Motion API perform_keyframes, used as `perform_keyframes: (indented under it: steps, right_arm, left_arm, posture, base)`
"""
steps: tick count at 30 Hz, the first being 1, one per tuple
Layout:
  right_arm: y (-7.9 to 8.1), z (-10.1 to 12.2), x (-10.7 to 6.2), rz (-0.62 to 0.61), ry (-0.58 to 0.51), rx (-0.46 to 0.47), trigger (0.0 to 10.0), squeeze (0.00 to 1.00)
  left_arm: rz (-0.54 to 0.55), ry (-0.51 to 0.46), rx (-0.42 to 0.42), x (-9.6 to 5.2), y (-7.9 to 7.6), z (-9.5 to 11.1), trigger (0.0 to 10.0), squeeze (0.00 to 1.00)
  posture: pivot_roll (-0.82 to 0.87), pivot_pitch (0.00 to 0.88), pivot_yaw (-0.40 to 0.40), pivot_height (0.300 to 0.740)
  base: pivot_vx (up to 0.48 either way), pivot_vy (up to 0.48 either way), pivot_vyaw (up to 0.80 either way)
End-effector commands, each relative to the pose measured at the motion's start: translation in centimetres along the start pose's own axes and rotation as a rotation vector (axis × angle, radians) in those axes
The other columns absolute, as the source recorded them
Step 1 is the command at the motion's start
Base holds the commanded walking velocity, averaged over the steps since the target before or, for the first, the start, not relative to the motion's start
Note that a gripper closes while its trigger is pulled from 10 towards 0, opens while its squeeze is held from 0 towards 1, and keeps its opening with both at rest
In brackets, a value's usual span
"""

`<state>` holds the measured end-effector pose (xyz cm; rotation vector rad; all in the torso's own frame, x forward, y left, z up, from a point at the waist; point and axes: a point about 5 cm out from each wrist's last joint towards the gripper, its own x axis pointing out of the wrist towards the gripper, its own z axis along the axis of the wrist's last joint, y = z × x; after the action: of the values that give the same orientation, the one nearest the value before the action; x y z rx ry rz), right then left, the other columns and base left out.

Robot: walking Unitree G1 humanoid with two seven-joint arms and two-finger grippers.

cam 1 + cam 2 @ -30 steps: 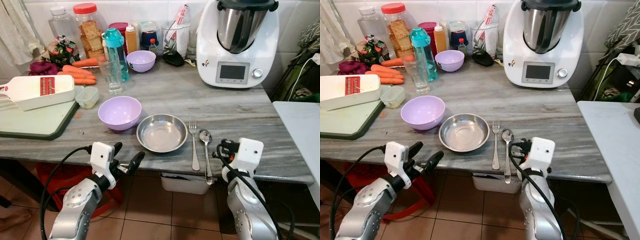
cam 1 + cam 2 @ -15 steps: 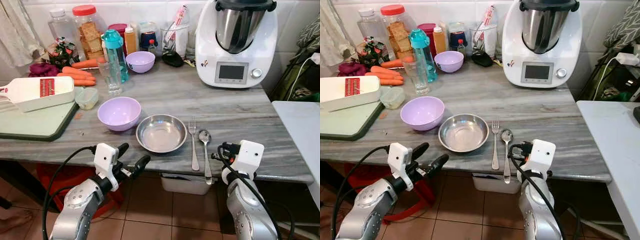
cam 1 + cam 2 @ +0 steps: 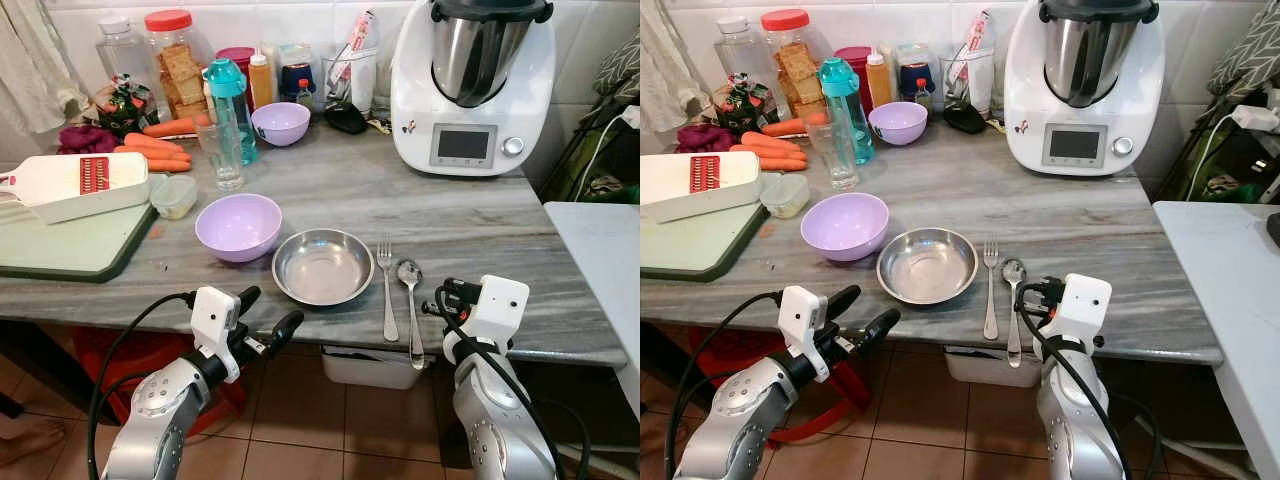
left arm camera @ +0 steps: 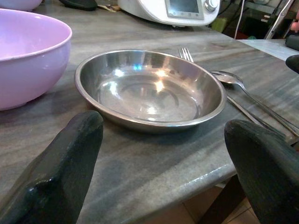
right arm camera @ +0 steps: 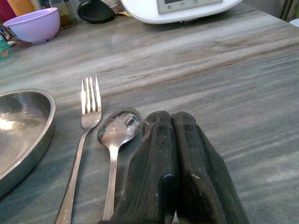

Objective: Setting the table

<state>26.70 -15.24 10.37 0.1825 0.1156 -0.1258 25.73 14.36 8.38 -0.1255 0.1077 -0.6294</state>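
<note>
A steel bowl sits near the front edge of the grey marble table. A fork and a spoon lie side by side just to its right. A large lilac bowl stands to its left. My left gripper is open, just above and in front of the table edge; in the left wrist view its fingers frame the steel bowl. My right gripper is shut and empty at the table edge, right of the spoon.
Further back stand a drinking glass, a teal bottle, a small lilac bowl, jars, carrots and a white kitchen machine. A slicer lies on a green board at left. A white surface adjoins at right.
My left gripper has crept right, closer to the steel bowl. The right gripper has barely moved.
</note>
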Motion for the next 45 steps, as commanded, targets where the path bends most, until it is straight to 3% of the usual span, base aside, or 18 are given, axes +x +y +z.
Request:
perform_keyframes:
  steps: [1, 15, 16, 18, 26, 27, 39, 45]
  right_arm:
    - [0.7, 0.5, 0.1, 0.019, -0.016, 0.016, 0.0, 0.0]
    - [0.8, 0.6, 0.1, 0.027, -0.017, 0.017, 0.0, 0.0]
    - [1.4, 0.5, 0.3, 0.058, -0.004, 0.003, 10.0, 0.0]
    - [2.4, 0.3, 0.6, 0.101, 0.015, -0.02, 10.0, 0.0]
    - [2.6, 0.5, 0.6, 0.117, 0.004, -0.024, 10.0, 0.0]
    - [2.7, 0.6, 0.6, 0.118, 0.002, -0.01, 10.0, 1.0]
    - [2.2, -0.1, 0.7, 0.078, 0.042, 0.018, 10.0, 1.0]
    - [2.2, -1.5, 1.1, 0.07, 0.136, -0.001, 10.0, 1.0]
  left_arm:
    - [0.008, -0.009, 0.02, -0.1, 0.1, 0.4, 10.0, 0.0]
    - [0.012, -0.008, 0.02, -0.1, 0.1, 0.4, 10.0, 0.0]
    - [0.029, -0.022, 0.019, 0.3, 0.1, 0.6, 10.0, 0.0]
    - [0.048, -0.045, 0.012, 1.0, 0.0, 1.0, 10.0, 0.0]
    - [0.039, -0.048, 0.005, 1.0, 0.0, 1.0, 10.0, 0.0]
    - [0.041, -0.049, 0.005, 1.0, 0.0, 1.0, 10.0, 0.0]
    - [0.032, -0.044, 0.006, 1.2, 0.0, 1.1, 10.0, 0.0]
    - [0.018, -0.037, 0.005, 1.3, -0.1, 1.1, 10.0, 0.0]
  posture:
    - [-0.01, 0.0, 0.053, 0.74]
    - [-0.01, 0.0, 0.053, 0.74]
    - [-0.01, 0.0, 0.058, 0.74]
    - [-0.01, 0.0, 0.057, 0.74]
    - [0.0, 0.0, 0.056, 0.74]
    - [0.0, 0.0, 0.058, 0.74]
    - [0.0, 0.0, 0.065, 0.74]
    - [0.0, 0.0, 0.066, 0.74]
  base:
    - [0.0, 0.0, 0.0]
    - [0.0, 0.0, 0.0]
    - [0.0, 0.0, 0.0]
    - [0.0, 0.0, 0.0]
    - [0.0, 0.0, 0.0]
    - [0.0, 0.0, 0.0]
    - [0.0, 0.0, 0.0]
    - [0.0, 0.0, 0.0]
